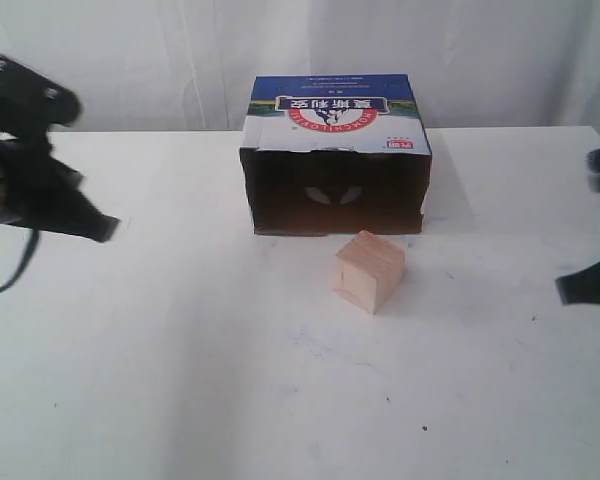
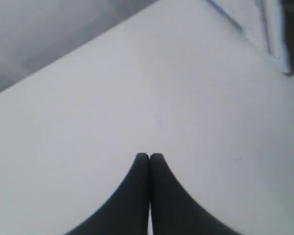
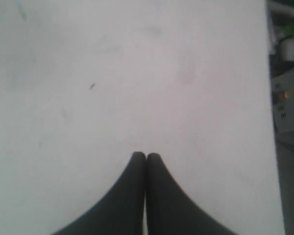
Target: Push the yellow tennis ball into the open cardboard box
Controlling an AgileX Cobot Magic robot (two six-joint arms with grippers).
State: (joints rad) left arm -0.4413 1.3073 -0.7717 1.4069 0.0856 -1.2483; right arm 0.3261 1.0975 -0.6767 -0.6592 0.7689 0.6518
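Note:
The open cardboard box (image 1: 336,150) lies at the back middle of the white table (image 1: 180,380), its dark opening facing forward and two oval holes showing in its back wall. One corner of the box (image 2: 279,34) shows in the left wrist view. No yellow tennis ball shows in any view. My left gripper (image 1: 105,230) hovers at the left, well away from the box, its fingers pressed together (image 2: 149,155) over bare table. At the right edge my right gripper (image 1: 565,290) is also shut and empty (image 3: 146,154).
A pale wooden cube (image 1: 369,271) stands just in front of the box opening, slightly right of its middle. In the right wrist view the table's edge (image 3: 269,122) runs close by, with grey equipment (image 3: 288,103) beyond it.

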